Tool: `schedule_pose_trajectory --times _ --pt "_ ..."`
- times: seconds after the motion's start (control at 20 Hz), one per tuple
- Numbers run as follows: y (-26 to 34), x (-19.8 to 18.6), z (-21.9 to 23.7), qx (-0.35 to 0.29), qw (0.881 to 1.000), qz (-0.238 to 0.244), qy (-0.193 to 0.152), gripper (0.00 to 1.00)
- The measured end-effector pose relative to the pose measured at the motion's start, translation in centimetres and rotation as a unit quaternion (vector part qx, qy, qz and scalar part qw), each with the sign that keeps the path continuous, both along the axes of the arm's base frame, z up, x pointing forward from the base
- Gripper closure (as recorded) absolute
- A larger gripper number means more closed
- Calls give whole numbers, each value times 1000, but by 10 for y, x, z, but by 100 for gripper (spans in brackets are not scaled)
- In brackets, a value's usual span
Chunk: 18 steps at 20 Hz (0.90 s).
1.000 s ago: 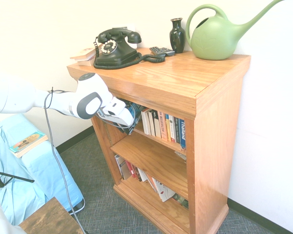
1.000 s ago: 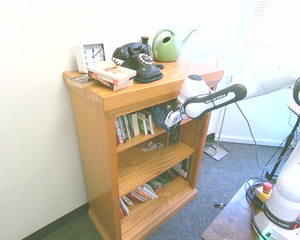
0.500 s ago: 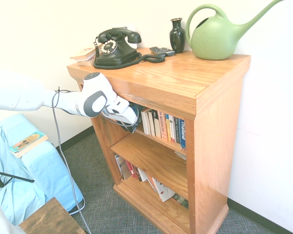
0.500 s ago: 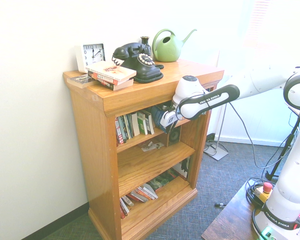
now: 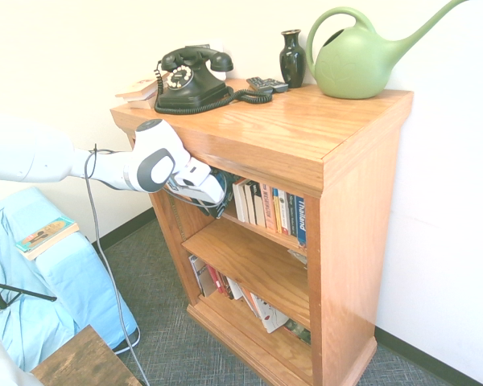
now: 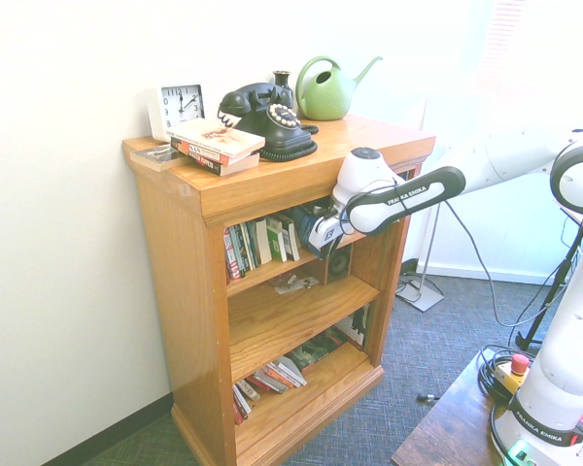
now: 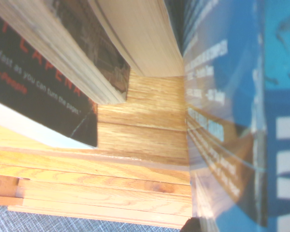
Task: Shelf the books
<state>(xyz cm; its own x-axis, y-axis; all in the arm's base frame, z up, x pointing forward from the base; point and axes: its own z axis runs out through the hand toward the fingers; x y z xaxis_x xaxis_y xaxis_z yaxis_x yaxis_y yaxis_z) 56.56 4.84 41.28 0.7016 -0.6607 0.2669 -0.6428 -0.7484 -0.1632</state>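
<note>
Closest, filling the right of the wrist view, is the blue-covered book (image 7: 222, 92) with big white lettering, in the jaws (image 6: 316, 224), which are pinched on it. In the second exterior view it sits right of centre, at the mouth of the bookcase's upper shelf. Its cover catches glare, so how deep the grip goes I cannot tell.

Just beside it, at upper left of the wrist view, stand a dark-covered book (image 7: 43, 82) and a pale-paged book (image 7: 140, 38), both leaning. If the held book goes in slanted, its corner could catch a neighbour, shoving it back or twisting the load in the grip. Coming in too low, it could snag on the shelf board (image 7: 142, 133). Letting go before enough of it rests on the board could tip it out towards the floor.

The wrist works close under the bookcase's overhanging top (image 5: 225, 141), centre-left of the first exterior view; a lift during withdrawal could knock that edge. A jolt there might also shake the stacked books (image 6: 217, 148) at upper left of the second exterior view, near the top's edge.

Further back, the black telephone (image 5: 191, 80) and green watering can (image 5: 354, 64) look less exposed.
</note>
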Motion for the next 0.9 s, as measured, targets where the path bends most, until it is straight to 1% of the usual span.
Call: schedule_pose_trajectory --times 0.7,0.8,0.9 --pt "3 0 0 -1 1000 -1 -6 0" --pt "2 -2 5 0 1000 0 -15 0" --pt "-3 -13 9 -3 1000 -1 -20 0"
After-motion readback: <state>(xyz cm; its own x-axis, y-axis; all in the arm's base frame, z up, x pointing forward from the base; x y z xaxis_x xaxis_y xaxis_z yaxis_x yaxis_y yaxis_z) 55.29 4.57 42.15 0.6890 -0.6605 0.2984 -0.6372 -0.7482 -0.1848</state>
